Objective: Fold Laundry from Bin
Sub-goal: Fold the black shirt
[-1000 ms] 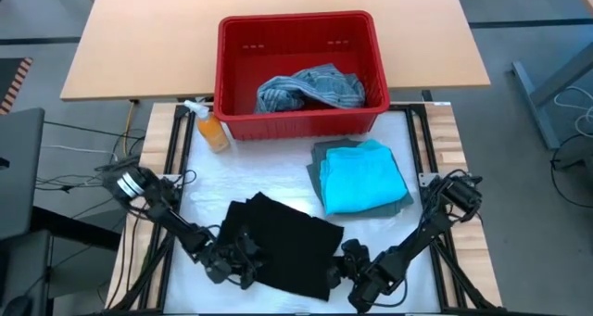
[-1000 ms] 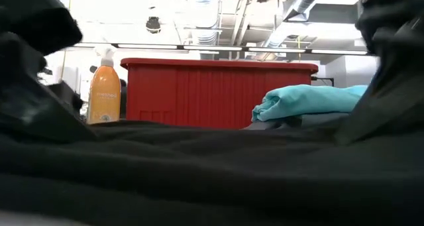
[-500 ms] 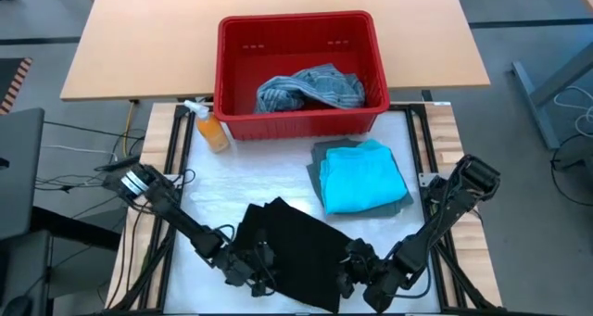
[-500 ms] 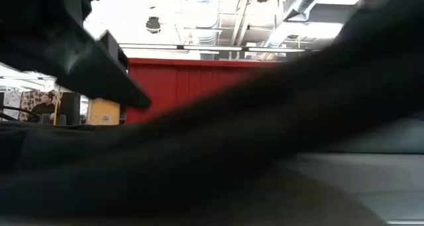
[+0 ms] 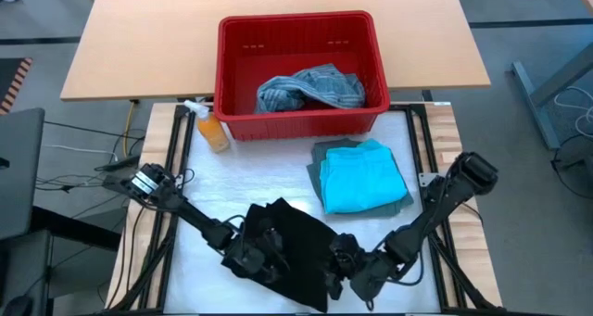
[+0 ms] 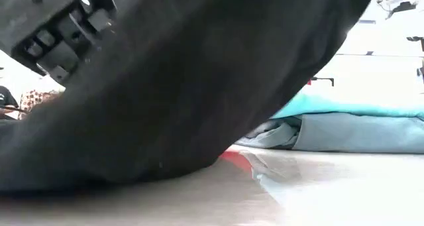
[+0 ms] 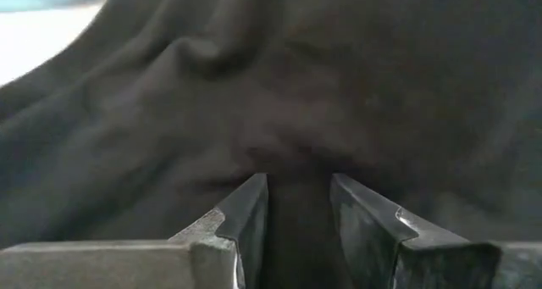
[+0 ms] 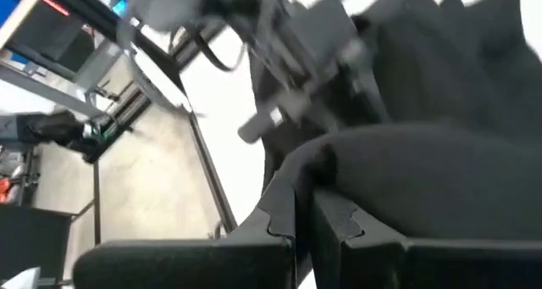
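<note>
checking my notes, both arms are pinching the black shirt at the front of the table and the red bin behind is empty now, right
Not quite. The bin is not empty: the high view shows a blue-grey garment crumpled inside it. The rest holds only in part: the right gripper is pinching the black shirt at the front of the table, but the left wrist view shows the fingers apart over dark cloth.

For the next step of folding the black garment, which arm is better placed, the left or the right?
The right, I judge: only it grips one side. The left gripper is part open over the black garment at its left edge, the right gripper is shut on its right edge. To carry the fold toward the bin, the right likely leads.
</note>
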Robot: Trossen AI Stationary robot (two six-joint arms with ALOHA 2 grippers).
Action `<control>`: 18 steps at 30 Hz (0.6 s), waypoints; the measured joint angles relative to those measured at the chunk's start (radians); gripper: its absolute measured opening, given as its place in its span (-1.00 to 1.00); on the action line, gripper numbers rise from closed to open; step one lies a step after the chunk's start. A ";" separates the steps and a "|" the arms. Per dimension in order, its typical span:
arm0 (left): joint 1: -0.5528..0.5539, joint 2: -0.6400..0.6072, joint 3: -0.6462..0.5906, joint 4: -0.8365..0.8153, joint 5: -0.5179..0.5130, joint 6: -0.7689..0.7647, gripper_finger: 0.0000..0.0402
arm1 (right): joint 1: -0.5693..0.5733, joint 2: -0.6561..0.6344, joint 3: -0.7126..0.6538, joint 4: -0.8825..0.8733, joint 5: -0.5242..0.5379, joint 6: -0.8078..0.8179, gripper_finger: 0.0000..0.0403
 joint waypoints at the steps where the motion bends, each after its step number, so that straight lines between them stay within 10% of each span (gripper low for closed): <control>1: 0.005 0.002 0.000 -0.002 0.024 0.001 -0.40 | -0.012 0.000 0.014 -0.004 -0.001 -0.023 -0.83; 12: 0.007 -0.001 0.047 -0.004 0.077 0.058 -0.40 | -0.151 0.000 0.050 0.009 -0.086 -0.170 -0.82; 18: -0.057 -0.127 0.062 -0.337 -0.095 0.045 -0.40 | -0.185 0.000 0.050 0.066 -0.112 -0.235 -0.82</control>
